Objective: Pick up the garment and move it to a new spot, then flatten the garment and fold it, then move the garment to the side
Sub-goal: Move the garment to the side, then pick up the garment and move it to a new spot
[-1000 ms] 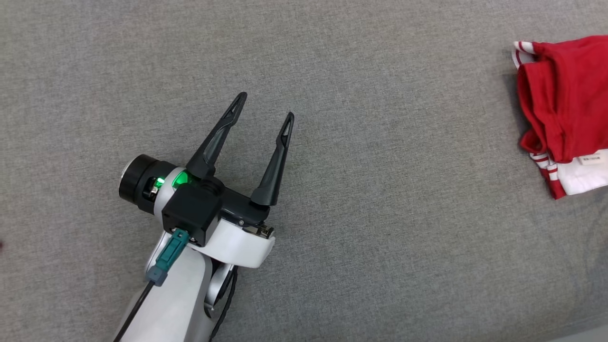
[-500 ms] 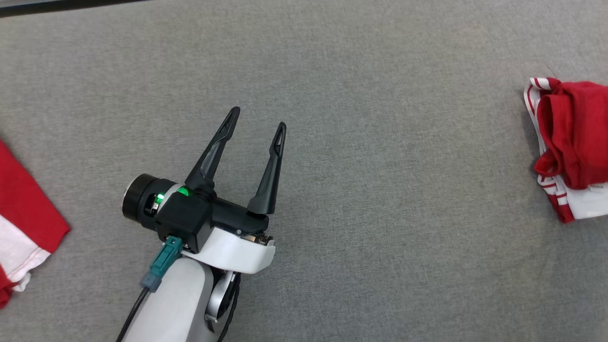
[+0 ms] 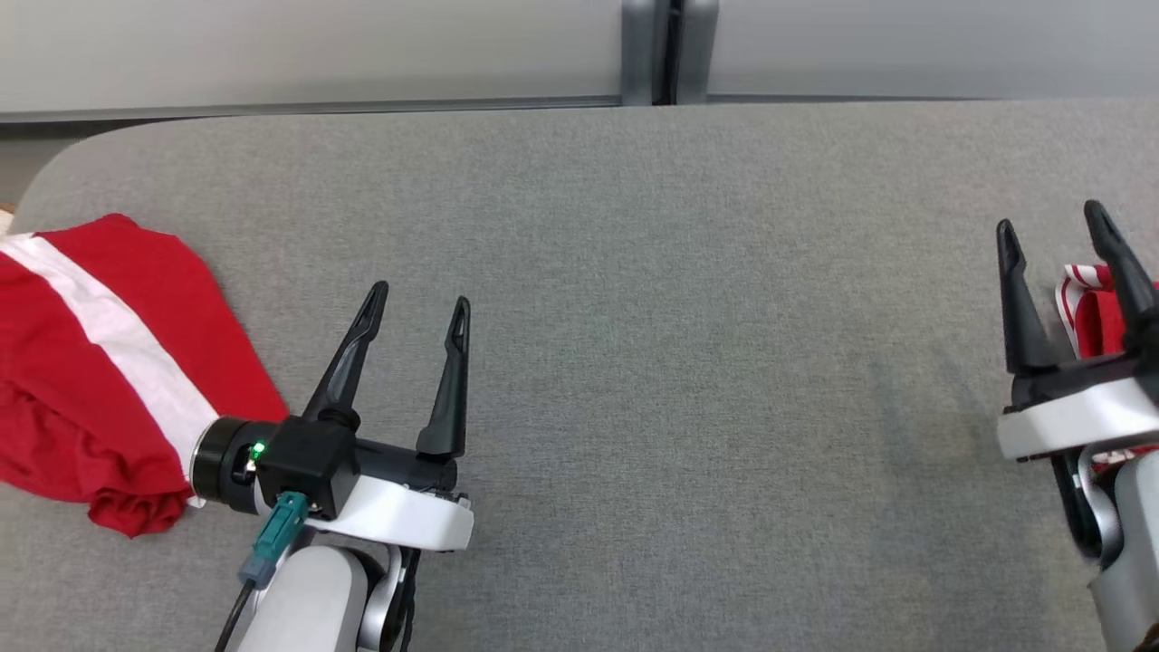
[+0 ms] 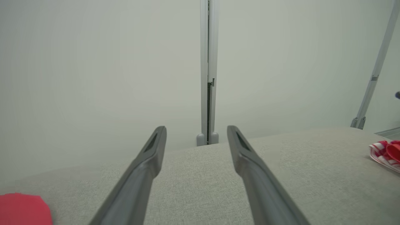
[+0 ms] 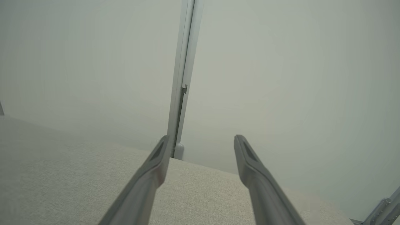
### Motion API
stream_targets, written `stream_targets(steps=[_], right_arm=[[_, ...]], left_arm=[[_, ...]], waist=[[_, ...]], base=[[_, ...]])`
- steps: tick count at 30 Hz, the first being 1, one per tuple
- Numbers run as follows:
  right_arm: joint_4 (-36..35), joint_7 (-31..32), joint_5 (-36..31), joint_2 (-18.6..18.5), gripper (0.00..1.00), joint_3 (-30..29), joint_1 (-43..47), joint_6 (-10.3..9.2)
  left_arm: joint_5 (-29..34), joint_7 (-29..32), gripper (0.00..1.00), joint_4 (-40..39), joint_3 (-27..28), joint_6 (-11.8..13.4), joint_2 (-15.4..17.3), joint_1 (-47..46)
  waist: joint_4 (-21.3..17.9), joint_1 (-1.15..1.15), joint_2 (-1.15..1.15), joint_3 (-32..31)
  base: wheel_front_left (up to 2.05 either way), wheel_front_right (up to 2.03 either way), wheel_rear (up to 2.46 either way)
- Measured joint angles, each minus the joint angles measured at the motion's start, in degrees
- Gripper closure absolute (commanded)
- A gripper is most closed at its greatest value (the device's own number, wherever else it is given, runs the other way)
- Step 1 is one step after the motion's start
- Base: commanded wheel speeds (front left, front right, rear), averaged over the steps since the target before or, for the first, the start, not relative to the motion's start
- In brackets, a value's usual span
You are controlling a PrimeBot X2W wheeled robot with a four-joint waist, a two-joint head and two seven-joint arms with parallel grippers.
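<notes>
The head camera has tilted up since half a second ago, so the far edge of the counter [image 3: 688,317] and the wall have come into the picture, and the right gripper [image 3: 1050,217] has come in at the lower right. Its jaws are spread and empty. The folded red-and-white garment [image 3: 1091,317] lies on the counter below them and to the right. The left gripper [image 3: 421,296] also has its jaws spread, with nothing between them. A loose red garment [image 3: 100,362] lies to the left of these jaws and behind their tips, close to the wrist.

The risk, I think, is a low retreat of the right arm: a jaw tip may catch the fold and open it. The left wrist, if it swings, may drag the loose garment toward the counter edge.
</notes>
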Motion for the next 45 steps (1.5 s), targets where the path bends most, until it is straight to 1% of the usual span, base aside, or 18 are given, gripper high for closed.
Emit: stream_targets(steps=[3,5,10,15,22,36,42,45], right_arm=[[-1.34,0.00,0.31,2.47,0.00,-0.98,3.13,-0.01],[-2.29,0.00,0.59,5.01,0.00,-1.64,5.37,-0.01],[-4.00,0.00,0.42,10.12,0.00,-1.71,10.78,-0.01],[-6.01,0.00,0.30,12.74,0.00,-1.66,14.56,-0.01],[-6.51,0.01,-0.21,13.95,0.00,-1.66,17.33,-0.01],[-6.50,0.01,-0.38,14.28,0.00,-1.91,17.63,-0.01],[-6.45,0.01,-0.63,14.32,0.00,-1.98,17.69,-0.01],[-6.36,0.01,-0.64,14.33,0.00,-1.41,17.63,-0.01]], left_arm=[[-0.29,0.00,0.00,0.85,0.56,-0.23,0.02,1.35],[-0.70,-0.01,0.00,1.65,0.56,-0.22,0.01,2.42],[-2.78,-0.01,0.00,2.21,0.70,0.93,0.01,5.69],[-3.18,0.00,0.00,2.20,0.59,1.64,0.00,8.17],[-3.83,0.00,0.00,1.94,1.58,1.87,0.00,10.24],[-4.58,-0.01,0.00,1.46,1.44,2.12,0.00,10.41],[-4.99,0.00,0.00,1.25,1.23,2.14,-0.01,10.24],[-5.32,0.00,0.00,1.18,1.24,2.32,-0.01,10.06]], waist=[[1.08,0.00,0.00,-1.85],[1.61,0.00,0.00,-3.08],[2.02,0.00,0.00,-6.01],[1.96,0.00,0.00,-7.57],[2.02,0.00,0.00,-8.21],[2.65,0.00,0.00,-8.52],[3.84,0.00,0.00,-8.18],[5.06,0.00,0.00,-7.56]], base=[[0.00,0.00,0.00],[0.00,0.00,0.00],[0.00,0.00,0.00],[0.00,0.00,0.00],[0.00,0.00,0.00],[0.00,0.00,0.00],[0.00,0.00,0.00],[0.00,0.00,0.00]])
